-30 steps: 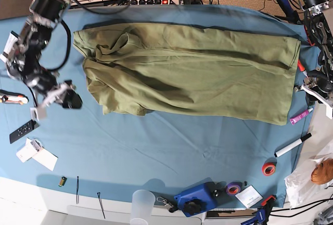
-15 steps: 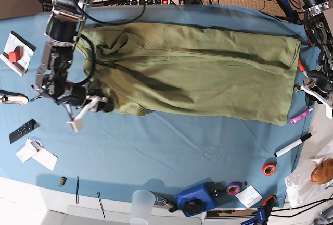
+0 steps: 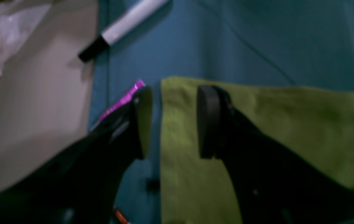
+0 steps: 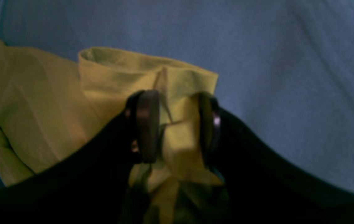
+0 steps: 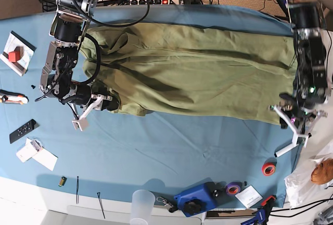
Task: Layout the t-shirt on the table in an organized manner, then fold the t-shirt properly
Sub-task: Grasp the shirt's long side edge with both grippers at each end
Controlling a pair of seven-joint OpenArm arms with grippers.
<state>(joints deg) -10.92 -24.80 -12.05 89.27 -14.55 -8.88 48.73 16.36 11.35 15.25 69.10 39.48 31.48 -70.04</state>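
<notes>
Both claws sit at the t-shirt's opposite ends on the table.
Your right gripper is part open around a bunched fold; your left gripper gapes, straddling the hem corner, gripping nothing.

A broad strip of bare desk is left open between the t-shirt and the near edge. That edge is obstructed by a plastic cup, a blue tool and tape rolls. Passage beside the left hand is narrowed by a marker and a pink pen.
</notes>
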